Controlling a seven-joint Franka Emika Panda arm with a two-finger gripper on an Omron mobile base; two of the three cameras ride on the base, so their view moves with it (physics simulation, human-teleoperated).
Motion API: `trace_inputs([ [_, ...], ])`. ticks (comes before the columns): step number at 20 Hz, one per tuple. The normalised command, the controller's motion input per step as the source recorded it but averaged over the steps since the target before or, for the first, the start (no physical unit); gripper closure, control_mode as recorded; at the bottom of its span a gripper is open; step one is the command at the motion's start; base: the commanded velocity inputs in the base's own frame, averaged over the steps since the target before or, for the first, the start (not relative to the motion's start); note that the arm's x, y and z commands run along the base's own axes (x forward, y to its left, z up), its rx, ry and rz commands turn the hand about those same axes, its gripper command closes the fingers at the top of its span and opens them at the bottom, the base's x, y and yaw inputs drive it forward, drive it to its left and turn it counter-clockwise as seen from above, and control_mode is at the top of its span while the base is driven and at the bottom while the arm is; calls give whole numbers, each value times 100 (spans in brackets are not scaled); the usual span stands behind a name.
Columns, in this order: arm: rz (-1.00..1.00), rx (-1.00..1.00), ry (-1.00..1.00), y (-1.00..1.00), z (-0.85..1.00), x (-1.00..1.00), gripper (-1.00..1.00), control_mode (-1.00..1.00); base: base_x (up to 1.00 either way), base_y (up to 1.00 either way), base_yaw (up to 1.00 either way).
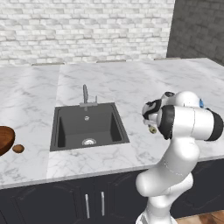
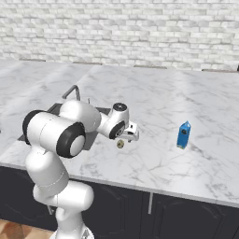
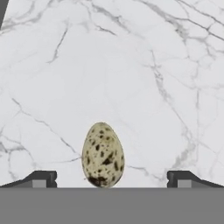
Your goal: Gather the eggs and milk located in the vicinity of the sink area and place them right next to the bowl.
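Note:
A pale beige speckled egg (image 3: 103,155) sits midway between my gripper's (image 3: 111,178) fingertips, which stand wide apart and touch neither side of it. The gripper (image 2: 128,138) is open, low over the marble counter right of the sink (image 1: 87,127), with the egg (image 2: 120,144) at its tip. I cannot tell if the egg (image 1: 152,129) rests on the counter. The blue milk carton (image 2: 184,135) stands upright further right. At the far left, the reddish-brown egg (image 1: 18,148) lies beside the wooden bowl (image 1: 4,139), which the frame edge cuts off.
The silver faucet (image 1: 85,94) rises behind the dark basin. The marble counter (image 1: 131,78) runs back to a white brick wall (image 1: 87,26). Its front edge (image 1: 87,175) drops to dark cabinets. My own arm (image 1: 188,122) hides part of the counter's right side.

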Motion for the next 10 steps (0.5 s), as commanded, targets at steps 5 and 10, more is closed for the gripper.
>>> trace_inputs([
  [5, 0, 0, 0, 12, -26, 0, -100, -100, 0, 0, 0],
  [10, 0, 0, 0, 1, -30, 0, -100, -100, 0, 0, 0],
])
